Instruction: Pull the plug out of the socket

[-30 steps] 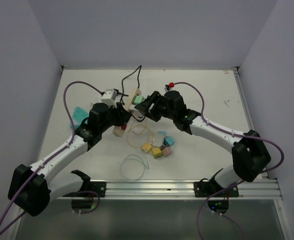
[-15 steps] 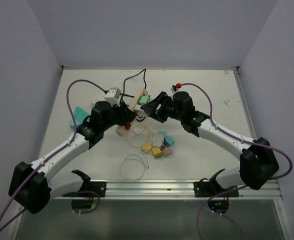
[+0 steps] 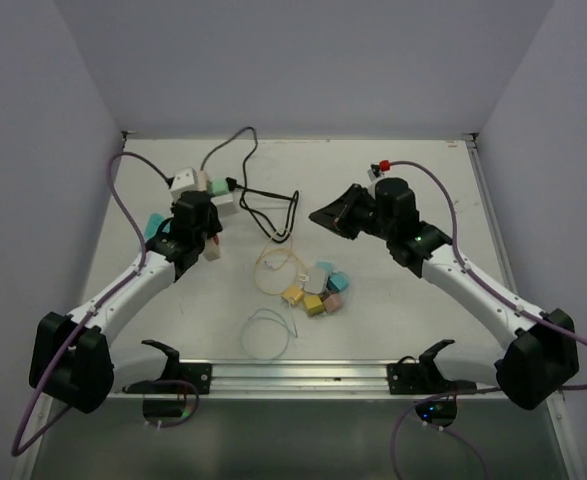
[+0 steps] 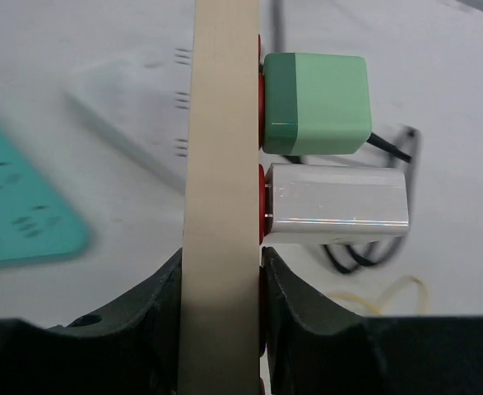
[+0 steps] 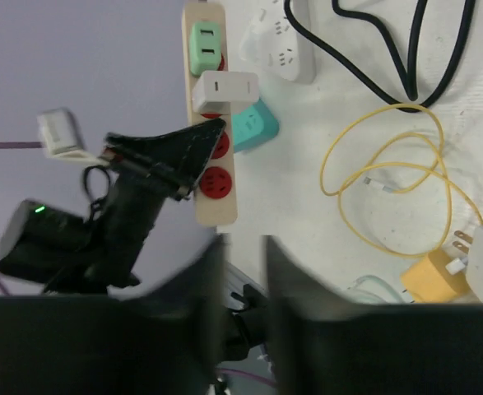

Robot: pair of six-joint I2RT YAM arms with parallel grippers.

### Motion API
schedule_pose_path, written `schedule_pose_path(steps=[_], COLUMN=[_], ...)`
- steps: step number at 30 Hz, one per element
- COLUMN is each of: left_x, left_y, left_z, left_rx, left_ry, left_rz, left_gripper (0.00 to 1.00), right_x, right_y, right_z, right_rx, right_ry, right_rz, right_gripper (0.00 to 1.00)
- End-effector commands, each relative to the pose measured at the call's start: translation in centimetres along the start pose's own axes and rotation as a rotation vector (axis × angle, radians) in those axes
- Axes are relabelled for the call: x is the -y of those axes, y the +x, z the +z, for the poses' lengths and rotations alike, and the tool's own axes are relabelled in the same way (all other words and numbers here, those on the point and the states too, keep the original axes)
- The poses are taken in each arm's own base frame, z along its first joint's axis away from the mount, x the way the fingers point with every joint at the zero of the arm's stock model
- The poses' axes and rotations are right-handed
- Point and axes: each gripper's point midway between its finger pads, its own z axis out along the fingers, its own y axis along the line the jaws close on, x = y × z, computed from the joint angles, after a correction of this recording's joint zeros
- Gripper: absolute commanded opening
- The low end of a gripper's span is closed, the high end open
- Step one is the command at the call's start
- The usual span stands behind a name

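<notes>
The biggest thing here is the white table (image 3: pixel 413 300), and both my arms reach out over it. My left arm comes in from the left side and my right arm from the right side. They are well apart.

Next comes the power strip (image 4: pixel 221 123). It is long and tan, with red sockets (image 5: pixel 218 183). My left gripper (image 4: pixel 221 280) is clamped tight on it near its middle, one finger on each flat side. It looks lifted off the table (from my right wrist I see the wall behind part of it).

A black cable (image 3: pixel 268 200) lies in loops on the table between my two grippers. Closer to me is a thin yellow cable (image 3: pixel 278 268) in a ring. Closer again is a pale thin cable (image 3: pixel 265 335) in another ring.

My right gripper (image 3: pixel 318 213) points toward the strip from the right side. Its fingers are apart and there is nothing between them.

Now the small things. A green plug (image 4: pixel 315 103) sits in the strip near its far end. A white plug (image 5: pixel 225 90) sits in the socket right beside it, and the two almost touch. Both are pushed all the way in. A little pile of plugs (image 3: pixel 321 288), yellow, teal, pink and white, lies next to the yellow cable. A teal block (image 3: pixel 156 228) lies by my left arm.
</notes>
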Motion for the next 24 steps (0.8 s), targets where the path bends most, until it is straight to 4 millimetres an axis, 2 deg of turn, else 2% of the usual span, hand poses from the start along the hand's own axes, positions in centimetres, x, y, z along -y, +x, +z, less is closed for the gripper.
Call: schedule_pose_path(steps=[1,3,4,6,8,11,13,14,15,16,18,20,24], left_x=[-9.3,-8.7,-7.7,-6.8,-5.6,-4.2,-2.8,-2.3,-1.1,-0.5,1.4,2.6,4.8], left_y=[-6.1,-6.5,-6.9,-7.2,-7.6,-8.0,-8.1,-8.1,-7.7,-7.9,-7.5,-7.4,-7.2], left_z=[-1.3,-1.3,-1.3,-1.3,-1.5,-1.9,-2.1,-2.2,-2.2,-2.4,-2.7,-3.0,-4.2], left_rx=[0.250,0.258,0.273,0.281,0.273,0.253,0.235,0.228,0.201,0.195,0.156,0.132,0.090], left_ry=[-0.470,-0.438,-0.372,-0.314,-0.254,-0.184,-0.111,-0.085,-0.016,0.014,0.115,0.177,0.298], left_rz=[-0.007,0.000,-0.012,0.008,0.025,0.050,0.068,0.081,0.096,0.107,0.133,0.155,0.187], left_gripper=[0.00,0.00,0.00,0.00,0.00,0.00,0.00,0.00,0.00,0.00,0.00,0.00,0.00], right_x=[-1.3,-1.3,-1.3,-1.6,-1.9,-2.0,-2.4,-1.8,-2.0,-2.3,-2.8,-3.9,-4.9], right_y=[-0.5,-0.7,-0.7,-0.7,-0.1,0.3,0.5,0.5,0.7,1.3,1.2,1.7,2.3], right_z=[-2.6,-2.7,-2.5,-2.1,-1.3,-0.4,-0.1,0.4,0.6,0.8,1.5,2.0,3.3], right_rx=[0.003,0.010,0.004,-0.006,-0.063,-0.088,-0.083,-0.082,-0.077,-0.088,-0.067,-0.051,-0.061], right_ry=[-0.027,-0.028,-0.032,-0.050,-0.075,-0.107,-0.124,-0.108,-0.111,-0.127,-0.135,-0.170,-0.199], right_rz=[-0.044,-0.063,-0.076,-0.145,-0.199,-0.302,-0.431,-0.519,-0.570,-0.623,-0.752,-0.866,-0.992], right_gripper=[0.00,0.00,0.00,0.00,0.00,0.11,0.24,0.29,0.38,0.43,0.55,0.60,0.68])
